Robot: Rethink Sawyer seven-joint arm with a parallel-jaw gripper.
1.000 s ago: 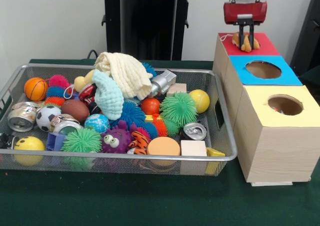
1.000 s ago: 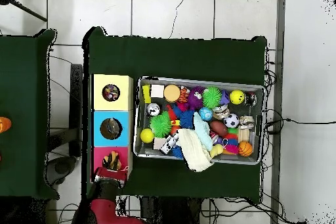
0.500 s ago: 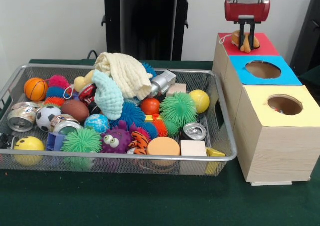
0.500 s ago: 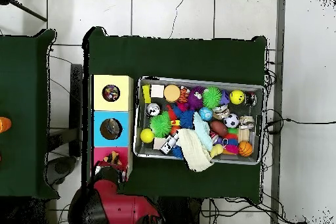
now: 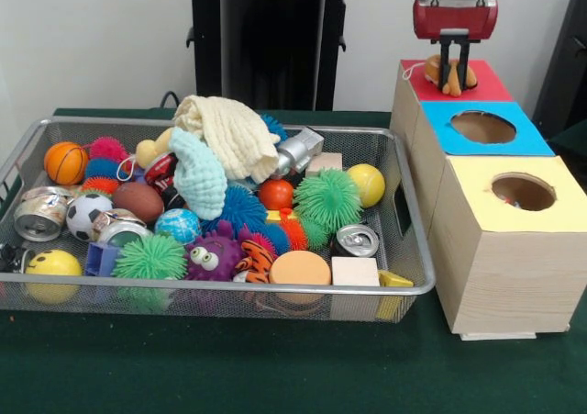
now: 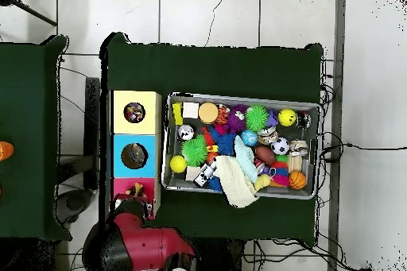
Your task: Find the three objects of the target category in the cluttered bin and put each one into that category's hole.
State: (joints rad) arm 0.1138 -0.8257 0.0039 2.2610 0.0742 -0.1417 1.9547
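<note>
Gripper [image 5: 450, 72] w/ fingers all but shut, tips at the tan plush toy [image 5: 451, 76]. Toy rests on red box [image 5: 481, 85], over its hole; not yet dropped through, we judge.

Handling: toy looks soft, light, squashy; should deform under a pinch and may snag on the hole rim. Best hold is across the body's middle. We can't tell whether it's wedged.

Containers:
- 3 boxes in a row: red, blue box [image 5: 514, 139], yellow box [image 5: 559, 207]. Blue hole looks empty from front; something small shows inside the yellow hole.
- Wire bin [image 5: 404, 240] crowded: cream cloth [image 5: 234, 131], spiky green ball [image 5: 328, 199], yellow ball [image 5: 367, 184], cans, wood blocks, sports balls.
</note>
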